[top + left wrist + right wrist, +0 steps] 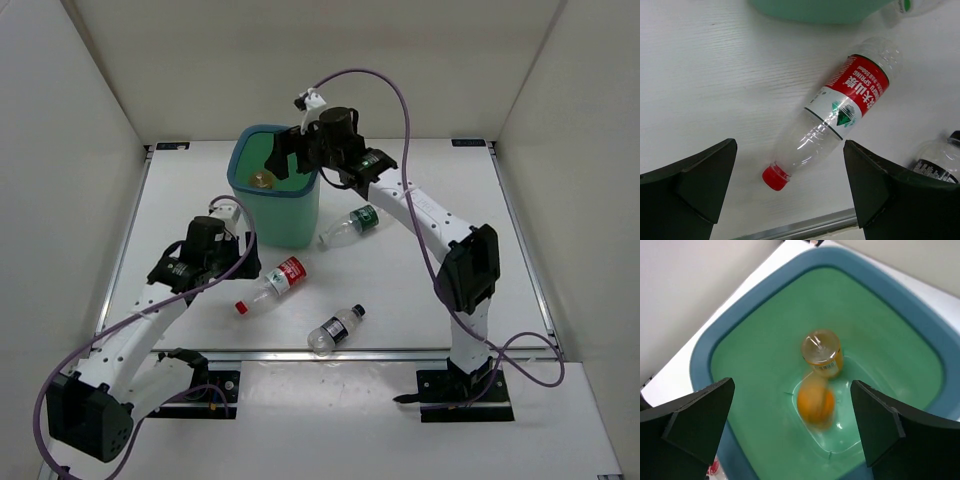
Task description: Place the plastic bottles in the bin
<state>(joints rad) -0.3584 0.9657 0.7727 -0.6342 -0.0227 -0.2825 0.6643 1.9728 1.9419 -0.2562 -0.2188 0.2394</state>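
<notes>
- While the right hand hangs above the bin with its fingers spread and empty, one orange bottle shows sharp inside on the bin's floor, and a second orange bottle just beside it is blurred.
- Left hand hovers wide open over the red-label bottle, which lies untouched on the tabletop.
- Green-label bottle lies just beside the bin's right wall.
- Black-label bottle lies near the tabletop's front edge.
</notes>
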